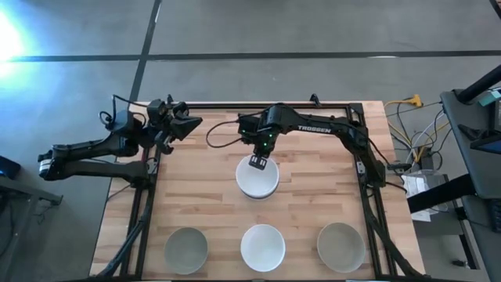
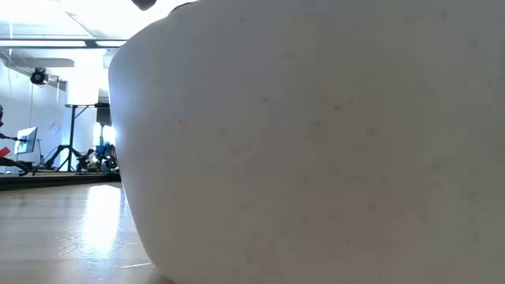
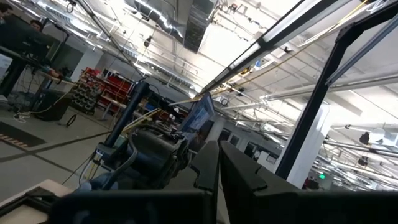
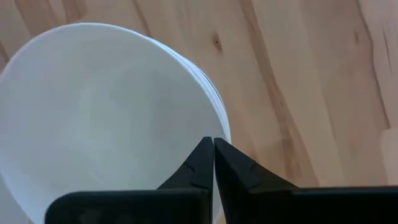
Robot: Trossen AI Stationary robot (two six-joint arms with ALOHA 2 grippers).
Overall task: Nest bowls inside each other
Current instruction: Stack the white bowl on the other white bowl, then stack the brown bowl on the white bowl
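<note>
I see from high view white stack of bowls [image 1: 257, 181] at desk [image 1: 196, 196] centre, mouth up. Right wrist view adds layered rims at its edge [image 4: 93, 118]. Right end effector [image 1: 258, 162] over stack's far rim, fingers [image 4: 202, 165] pressed together, gripping nothing I can make out. Left end effector [image 1: 185, 125] parked at far-left desk edge, fingers together, empty. Near edge: grey-green bowl [image 1: 185, 250], white bowl [image 1: 262, 247], second grey-green bowl [image 1: 340, 247].

Right gripper [image 1: 259, 162] sits over far rim of white bowl stack [image 1: 257, 179] at middle of frame, fingers together, blocks way in from above there. Bare wood on both sides of stack. Bottom row: grey-green bowl [image 1: 185, 250], white bowl [image 1: 262, 246], grey-green bowl [image 1: 340, 247], well apart, open gaps between. Left gripper [image 1: 185, 125] parked upper left, off to side.
</note>
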